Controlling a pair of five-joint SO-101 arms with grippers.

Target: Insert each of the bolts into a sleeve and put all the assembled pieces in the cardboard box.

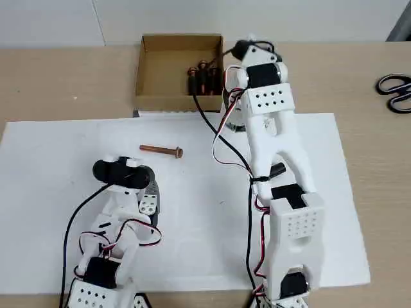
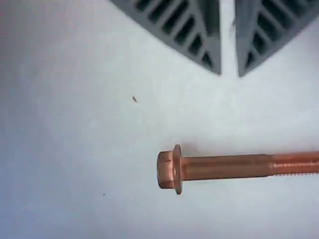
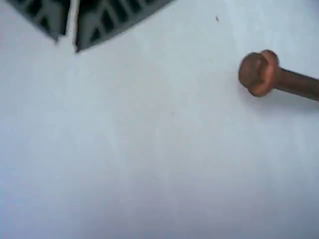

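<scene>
A copper bolt (image 1: 161, 151) lies loose on the white paper (image 1: 58, 192), head toward the right arm; it is also seen as bolt (image 2: 234, 167) and bolt head (image 3: 258, 73). The cardboard box (image 1: 149, 70) at the table's far side holds three bolts in black sleeves (image 1: 202, 78) along its right wall. My left gripper (image 1: 151, 204) (image 2: 228, 73) sits shut and empty on the near side of the bolt. Near the box's front right corner, my right gripper (image 1: 234, 120) (image 3: 72, 42) hangs shut with nothing in it. A short black cylinder (image 1: 277, 170) shows beside the right arm; I cannot tell whether it is a sleeve.
Scissors (image 1: 395, 91) lie at the table's right edge. The bare wooden table (image 1: 64, 77) surrounds the paper. Red and black cables (image 1: 221, 138) run from the right arm across the paper between the bolt and that arm.
</scene>
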